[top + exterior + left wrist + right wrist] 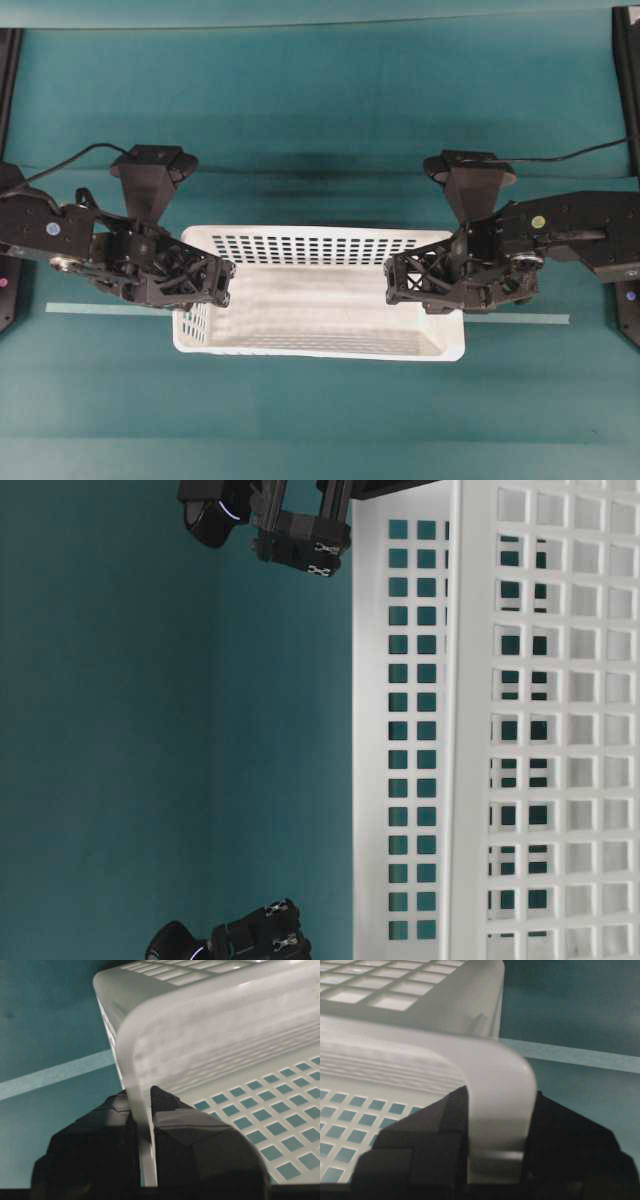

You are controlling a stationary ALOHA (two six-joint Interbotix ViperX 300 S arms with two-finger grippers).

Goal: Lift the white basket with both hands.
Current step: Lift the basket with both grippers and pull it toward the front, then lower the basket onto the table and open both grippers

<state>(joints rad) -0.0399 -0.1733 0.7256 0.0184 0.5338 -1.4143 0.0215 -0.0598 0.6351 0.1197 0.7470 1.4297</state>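
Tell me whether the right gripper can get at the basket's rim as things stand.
Yes, it looks so: the right gripper is already shut on the white basket rim, one finger inside the wall, one outside.

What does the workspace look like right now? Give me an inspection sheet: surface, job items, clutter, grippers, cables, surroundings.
Surface: teal table with a pale tape strip across it.
Job's things: white basket, upright and empty.
Clutter: nothing seen.
Grippers: left gripper shut on the basket's left rim; right gripper shut on its right rim, one finger each side of the wall in both wrist views.
Cables: black cable running from the right arm's camera mount; another at the left.
Surroundings: black frame posts at the table edges.
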